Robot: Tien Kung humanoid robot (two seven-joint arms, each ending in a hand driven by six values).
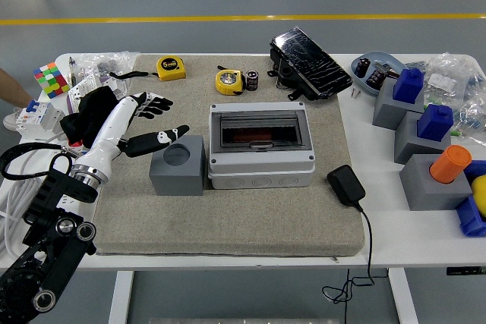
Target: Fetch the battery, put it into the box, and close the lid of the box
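The small black battery [251,80] stands at the back of the grey mat, just right of a yellow tape measure [228,81]. The grey box [262,168] sits mid-mat with its dark tinted lid [260,128] lying down flat over it. My left hand [156,121] hovers left of the box, above the mat, fingers spread and holding nothing. Its thumb [168,136] reaches over the corner of a grey block [178,166]. The battery lies well beyond the hand, to its upper right. My right arm is out of sight.
A second tape measure [171,67], a black cracked device [310,62] and a black adapter with cord [346,185] lie on the mat [228,225]. Grey blocks with blue and orange pieces [440,176] crowd the right side. A colour cube [51,79] and cables sit at left.
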